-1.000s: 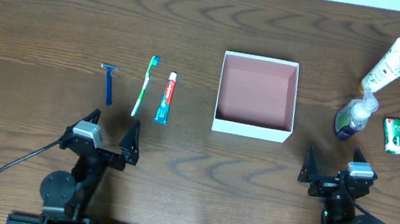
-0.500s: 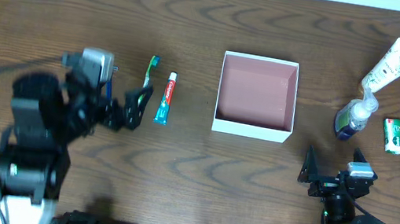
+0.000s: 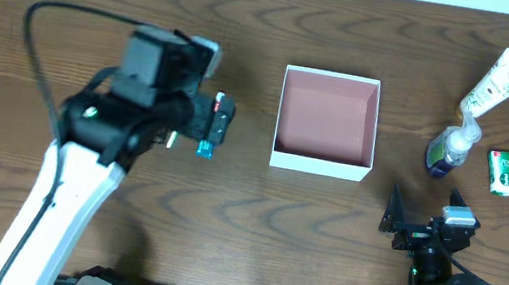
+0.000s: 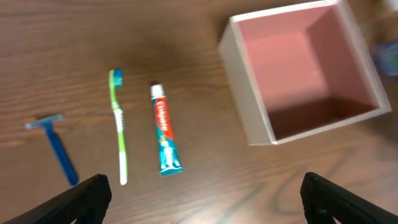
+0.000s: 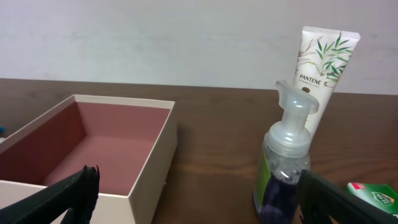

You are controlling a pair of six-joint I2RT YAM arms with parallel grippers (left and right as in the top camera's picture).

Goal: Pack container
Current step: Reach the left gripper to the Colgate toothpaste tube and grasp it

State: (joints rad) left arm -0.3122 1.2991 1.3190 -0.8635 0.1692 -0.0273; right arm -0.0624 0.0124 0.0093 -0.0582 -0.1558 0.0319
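The container (image 3: 320,163) is a square white-walled box with a pink-brown inside, empty, at the table's middle. My left gripper (image 4: 205,200) hangs open high above the table, its jaws wide apart with nothing between them. Below it lie a blue razor (image 4: 56,151), a green toothbrush (image 4: 118,127) and a toothpaste tube (image 4: 165,138), side by side left of the container (image 4: 247,93). In the overhead view the left arm hides the razor and most of the toothbrush. My right gripper (image 3: 421,224) rests open near the front edge, facing forward.
A clear pump bottle (image 3: 447,151) with dark liquid stands right of the container. A white lotion tube (image 3: 496,86) stands behind it and a green soap packet (image 3: 505,172) lies to its right. Both show in the right wrist view: bottle (image 5: 285,168), tube (image 5: 323,68).
My left arm has lifted from its rest near the front edge and swung forward and right, now over the razor and toothbrush. The right arm has not moved.
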